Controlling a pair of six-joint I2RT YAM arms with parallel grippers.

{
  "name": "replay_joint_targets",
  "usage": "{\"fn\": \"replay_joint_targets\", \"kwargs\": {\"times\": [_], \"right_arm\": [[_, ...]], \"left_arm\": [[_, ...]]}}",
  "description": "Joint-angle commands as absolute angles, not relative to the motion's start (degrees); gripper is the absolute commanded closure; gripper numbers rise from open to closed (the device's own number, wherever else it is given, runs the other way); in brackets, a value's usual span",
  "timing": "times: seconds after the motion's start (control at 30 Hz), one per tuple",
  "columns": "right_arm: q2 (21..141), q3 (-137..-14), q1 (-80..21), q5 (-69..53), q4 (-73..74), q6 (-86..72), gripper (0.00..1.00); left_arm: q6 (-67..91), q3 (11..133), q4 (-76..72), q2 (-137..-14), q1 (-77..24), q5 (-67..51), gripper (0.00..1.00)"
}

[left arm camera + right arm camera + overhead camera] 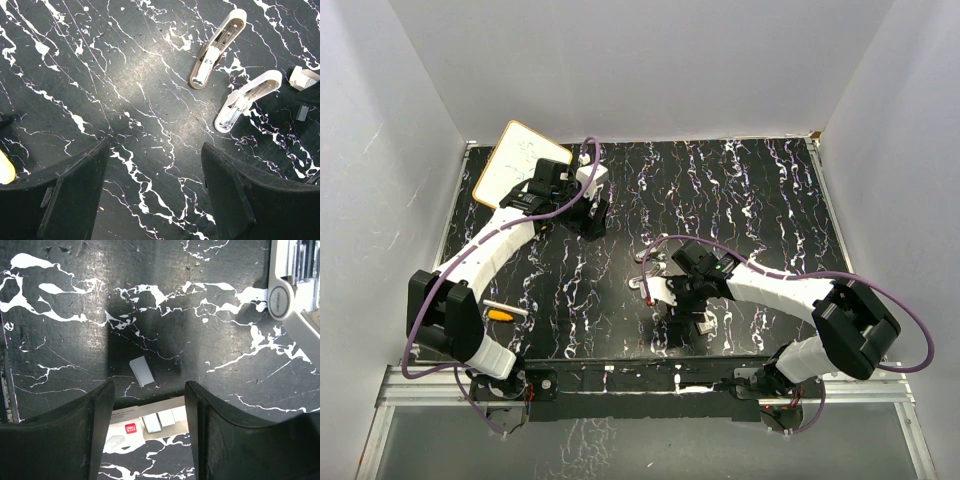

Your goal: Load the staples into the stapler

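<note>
Two white staplers lie open on the black marbled table with metal channels up (217,47) (247,100). They show small in the top view (643,270), and one shows at the right wrist view's top right (287,285). A loose silvery staple strip (142,371) lies just beyond the open whitish staple box (125,430), which holds more strips (161,421). My right gripper (150,387) (667,292) is open above the box and strip, holding nothing. My left gripper (155,147) (590,215) is open and empty at the back left, away from the staplers.
A whiteboard (518,163) lies at the back left corner. An orange object and a white stick lie near the left arm's base. The staple box shows near the front edge (703,325) and at the left wrist view's right edge (302,77). White walls enclose the table.
</note>
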State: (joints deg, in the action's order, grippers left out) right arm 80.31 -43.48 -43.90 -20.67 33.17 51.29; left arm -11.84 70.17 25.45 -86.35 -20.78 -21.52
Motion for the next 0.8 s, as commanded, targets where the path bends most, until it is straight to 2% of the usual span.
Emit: {"fn": "replay_joint_targets", "kwargs": {"times": [0.0, 0.23, 0.77], "right_arm": [[81.46, -46.48, -44.48, -22.62, 33.04, 53.61, 0.43], [83.85, -46.67, -44.73, -23.16, 33.86, 54.84, 0.57], [84.66, -44.41, -44.72, -23.10, 33.42, 55.66, 0.73]], "left_arm": [[-12.39, 70.14, 25.49, -83.69, -20.43, -22.32, 0.27], [-12.38, 69.89, 25.31, -83.59, -20.42, -22.30, 0.27], [-12.31, 69.57, 25.09, -83.32, -20.22, -22.50, 0.27]]}}
